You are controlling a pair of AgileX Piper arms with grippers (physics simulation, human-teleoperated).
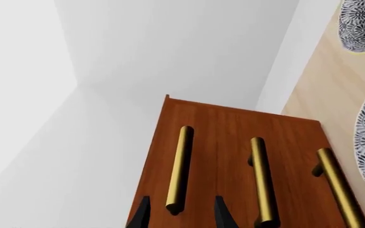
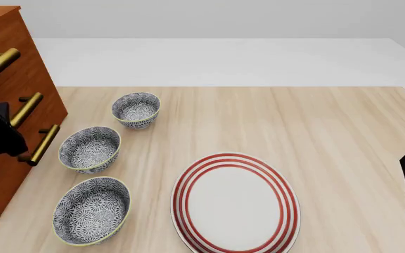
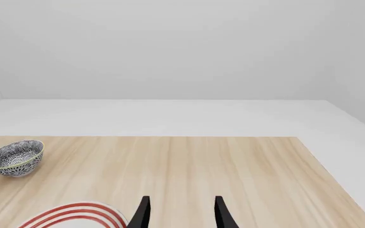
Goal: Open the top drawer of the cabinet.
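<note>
At the table's left edge stands the cabinet (image 2: 9, 100), and its top drawer (image 1: 169, 156) is shut flush, its brass handle (image 1: 179, 168) the highest of three in the front view. Your left gripper (image 1: 181, 214) has its jaws spread wide with that bar's end showing between the two fingertips, so you are lined up but not yet gripping. I judge the step in hand to be the approach to the grasp. Slide forward until the bar sits deep between the fingers, aim for the bar's middle instead of its end, then close firmly and pull straight out along the drawer's travel, away from the cabinet face. A pull from the end may twist the drawer or let the bar slip out. Keep clear of the middle handle (image 1: 263, 183), which lies close beside the one you want.

Your right gripper (image 3: 181, 211) hovers low over bare wood with jaws parted and nothing between them, near the red-ringed plate (image 2: 235, 203); leave it parked.

Much is hard to read. The front view cuts off the cabinet's left part and shows the left arm only as a dark shape across the drawer fronts, so you cannot judge from it how near the fingers are to the bar. The seams between drawers barely show in the wrist view. Three patterned bowls (image 2: 90, 149) sit just beside the cabinet.
</note>
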